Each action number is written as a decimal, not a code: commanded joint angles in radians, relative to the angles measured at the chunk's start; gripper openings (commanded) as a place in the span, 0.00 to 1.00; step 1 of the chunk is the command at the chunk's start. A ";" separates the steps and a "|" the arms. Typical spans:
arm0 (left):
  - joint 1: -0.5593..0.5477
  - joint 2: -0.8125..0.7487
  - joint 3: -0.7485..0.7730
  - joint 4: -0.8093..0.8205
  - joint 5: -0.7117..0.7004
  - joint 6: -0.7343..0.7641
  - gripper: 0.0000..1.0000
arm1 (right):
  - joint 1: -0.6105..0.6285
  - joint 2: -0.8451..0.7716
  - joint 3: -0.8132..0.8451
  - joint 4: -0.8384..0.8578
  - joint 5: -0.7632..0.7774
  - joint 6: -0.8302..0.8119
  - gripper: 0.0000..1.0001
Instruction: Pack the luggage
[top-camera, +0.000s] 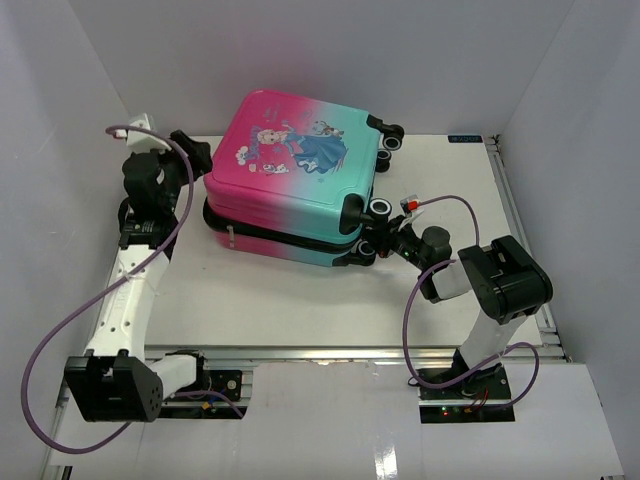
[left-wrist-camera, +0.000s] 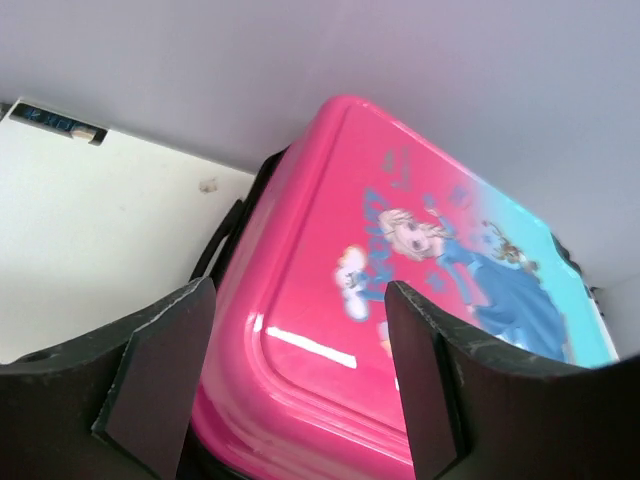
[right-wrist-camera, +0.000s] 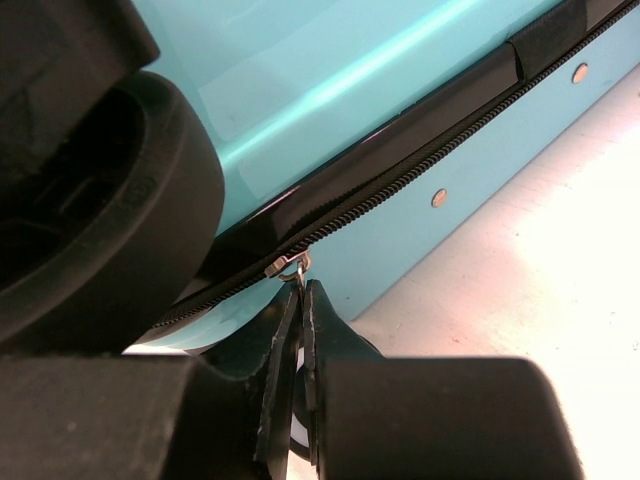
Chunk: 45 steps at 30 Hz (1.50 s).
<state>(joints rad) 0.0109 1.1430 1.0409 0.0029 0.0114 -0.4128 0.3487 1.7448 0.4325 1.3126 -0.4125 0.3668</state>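
The luggage (top-camera: 290, 175) lies flat on the table, lid up, pink at the left and teal at the right, princess print on top. My left gripper (top-camera: 195, 160) is open at its pink corner; in the left wrist view the fingers (left-wrist-camera: 160, 380) straddle the pink shell (left-wrist-camera: 320, 330) without touching it. My right gripper (top-camera: 385, 240) is at the teal wheel end. In the right wrist view it (right-wrist-camera: 301, 295) is shut on the metal zipper pull (right-wrist-camera: 296, 266) of the black zipper (right-wrist-camera: 420, 160), beside a black wheel (right-wrist-camera: 110, 200).
White walls close in the table (top-camera: 300, 300) at the back and both sides. Black wheels (top-camera: 388, 135) stick out at the suitcase's right end. Purple cables loop from both arms. A metal rail runs along the near edge.
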 joint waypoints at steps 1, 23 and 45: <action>-0.165 0.059 0.196 -0.136 -0.031 0.096 0.77 | -0.020 0.019 0.026 0.540 0.048 -0.009 0.08; -0.830 0.991 1.132 -0.355 -0.323 0.450 0.22 | -0.013 0.065 -0.037 0.574 0.052 -0.008 0.08; -0.859 0.798 0.753 -0.709 -0.264 0.350 0.21 | -0.014 0.003 -0.081 0.571 0.072 -0.021 0.08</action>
<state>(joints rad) -0.8765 2.0073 1.9214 -0.5107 -0.2237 -0.0229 0.3489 1.7606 0.3835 1.3870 -0.3947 0.3804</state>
